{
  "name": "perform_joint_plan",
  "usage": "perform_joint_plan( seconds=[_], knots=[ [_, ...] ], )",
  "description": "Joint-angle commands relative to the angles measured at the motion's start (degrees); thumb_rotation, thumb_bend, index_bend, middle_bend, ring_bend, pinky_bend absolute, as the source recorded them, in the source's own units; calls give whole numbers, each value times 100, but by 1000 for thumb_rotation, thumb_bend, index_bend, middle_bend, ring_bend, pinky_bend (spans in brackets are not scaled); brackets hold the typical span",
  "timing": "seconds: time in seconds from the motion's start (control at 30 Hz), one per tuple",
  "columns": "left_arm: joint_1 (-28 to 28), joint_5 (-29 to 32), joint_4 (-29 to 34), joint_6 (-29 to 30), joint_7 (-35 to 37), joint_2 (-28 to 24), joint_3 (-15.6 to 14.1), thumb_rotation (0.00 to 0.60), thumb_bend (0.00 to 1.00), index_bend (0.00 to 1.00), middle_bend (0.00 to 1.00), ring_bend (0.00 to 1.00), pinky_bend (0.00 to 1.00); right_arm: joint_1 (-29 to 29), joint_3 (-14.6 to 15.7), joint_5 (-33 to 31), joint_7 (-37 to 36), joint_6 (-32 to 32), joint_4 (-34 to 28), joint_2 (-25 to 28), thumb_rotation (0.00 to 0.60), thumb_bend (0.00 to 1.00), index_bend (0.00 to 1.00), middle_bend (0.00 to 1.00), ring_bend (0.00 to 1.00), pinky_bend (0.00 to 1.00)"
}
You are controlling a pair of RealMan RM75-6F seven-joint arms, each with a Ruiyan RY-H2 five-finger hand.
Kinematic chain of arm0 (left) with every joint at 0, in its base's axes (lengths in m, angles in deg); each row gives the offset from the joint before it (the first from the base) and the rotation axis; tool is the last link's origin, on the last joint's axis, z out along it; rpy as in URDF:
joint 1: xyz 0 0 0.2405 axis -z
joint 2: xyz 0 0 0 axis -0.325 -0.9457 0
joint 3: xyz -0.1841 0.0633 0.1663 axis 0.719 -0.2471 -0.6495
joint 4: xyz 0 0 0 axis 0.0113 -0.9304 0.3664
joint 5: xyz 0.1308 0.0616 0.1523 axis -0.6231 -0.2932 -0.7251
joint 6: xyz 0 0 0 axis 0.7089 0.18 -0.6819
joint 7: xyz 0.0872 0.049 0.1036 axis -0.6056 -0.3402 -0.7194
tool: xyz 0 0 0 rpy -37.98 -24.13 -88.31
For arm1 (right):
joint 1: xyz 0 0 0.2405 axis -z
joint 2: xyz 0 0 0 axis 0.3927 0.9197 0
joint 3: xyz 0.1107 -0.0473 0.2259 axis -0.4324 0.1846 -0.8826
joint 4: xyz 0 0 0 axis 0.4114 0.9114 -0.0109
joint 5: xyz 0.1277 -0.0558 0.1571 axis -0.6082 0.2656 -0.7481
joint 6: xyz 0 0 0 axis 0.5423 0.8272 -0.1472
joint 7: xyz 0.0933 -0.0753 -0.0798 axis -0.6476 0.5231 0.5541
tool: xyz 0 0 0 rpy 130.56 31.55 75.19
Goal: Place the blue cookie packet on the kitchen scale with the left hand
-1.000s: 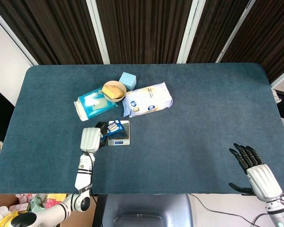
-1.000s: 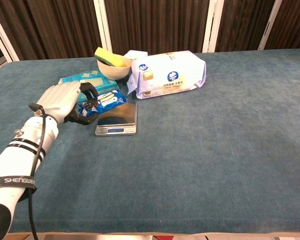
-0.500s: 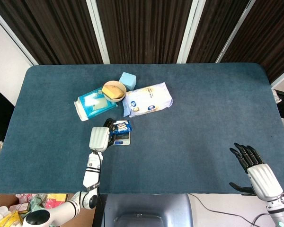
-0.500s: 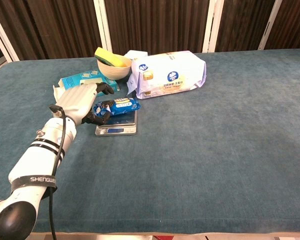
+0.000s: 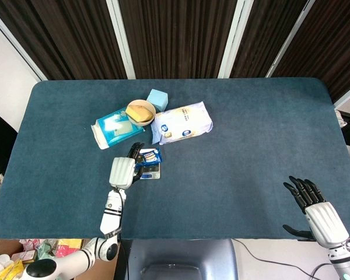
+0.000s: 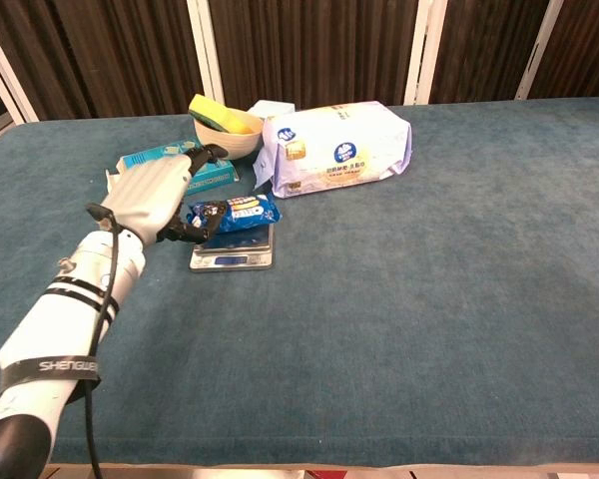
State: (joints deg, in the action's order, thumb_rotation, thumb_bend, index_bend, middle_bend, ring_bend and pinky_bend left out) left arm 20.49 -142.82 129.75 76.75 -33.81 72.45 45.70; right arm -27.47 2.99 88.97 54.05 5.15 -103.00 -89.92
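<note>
The blue cookie packet [image 5: 150, 156] [image 6: 235, 213] lies across the small silver kitchen scale [image 5: 152, 174] [image 6: 230, 259], hiding most of its plate. My left hand [image 5: 123, 170] [image 6: 152, 197] sits just left of the packet with its fingers [image 6: 206, 154] stretched out and lifted off it. Only the dark tips by the thumb stay close to the packet's left end. My right hand [image 5: 316, 211] hovers at the table's near right corner, fingers spread and holding nothing; the chest view does not show it.
Behind the scale stand a beige bowl [image 5: 140, 111] [image 6: 227, 135] with a yellow sponge, a light blue cube [image 5: 157, 98], a teal box and a large white wipes pack [image 5: 182, 122] [image 6: 337, 148].
My left hand carried the packet rightward onto the scale, then uncurled its fingers from it. The packet now rests on the scale. The right hand stayed still.
</note>
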Motion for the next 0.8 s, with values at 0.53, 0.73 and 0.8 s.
perform_joint_plan(
  seconds=[0.53, 0.73, 0.8],
  knots=[
    [-2722, -1476, 3088, 1941, 311, -4094, -2666, 600, 392, 3, 3, 0, 33, 22, 74, 157, 670, -100, -160, -211, 600, 174, 0, 0, 0, 0],
    [-2786, -1616, 3167, 1931, 605, -4255, -2591, 600, 386, 0, 0, 0, 32, 36, 122, 241, 843, -115, -192, -275, 600, 174, 0, 0, 0, 0],
    [-2823, -1644, 3165, 1940, 576, -4258, -2552, 600, 386, 0, 0, 0, 32, 32, 122, 236, 861, -128, -187, -284, 600, 173, 0, 0, 0, 0]
  ],
)
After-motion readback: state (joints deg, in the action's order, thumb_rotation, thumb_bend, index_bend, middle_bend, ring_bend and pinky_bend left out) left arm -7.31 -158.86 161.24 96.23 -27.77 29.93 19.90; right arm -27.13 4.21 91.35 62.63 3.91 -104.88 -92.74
